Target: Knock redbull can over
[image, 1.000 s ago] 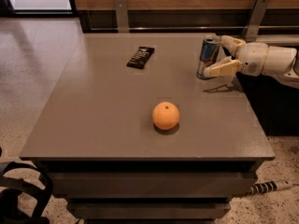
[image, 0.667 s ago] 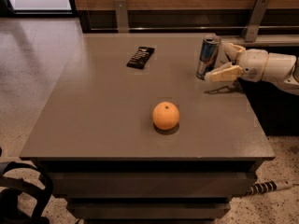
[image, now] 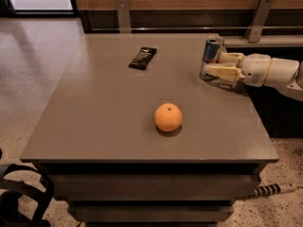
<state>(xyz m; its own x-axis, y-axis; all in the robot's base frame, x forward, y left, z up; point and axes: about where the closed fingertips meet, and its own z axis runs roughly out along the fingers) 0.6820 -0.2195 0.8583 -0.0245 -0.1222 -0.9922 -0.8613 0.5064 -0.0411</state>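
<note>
The redbull can [image: 211,56], blue and silver with a silver top, stands upright near the table's far right edge. My gripper [image: 216,64], cream-white, reaches in from the right at can height. Its fingers are half open and closing beside the can: the front finger [image: 218,71] runs along the can's lower near side, and the rear finger [image: 229,57] sits against its right side. The can is not clamped.
An orange [image: 168,117] sits in the middle front of the grey table [image: 94,117]. A black candy bar wrapper [image: 142,57] lies at the far middle. Metal posts and a wooden wall stand behind. The table's right edge is just under my arm.
My gripper has shifted slightly lower and nearer the front along the can's side. The can still stands in about the same spot.
</note>
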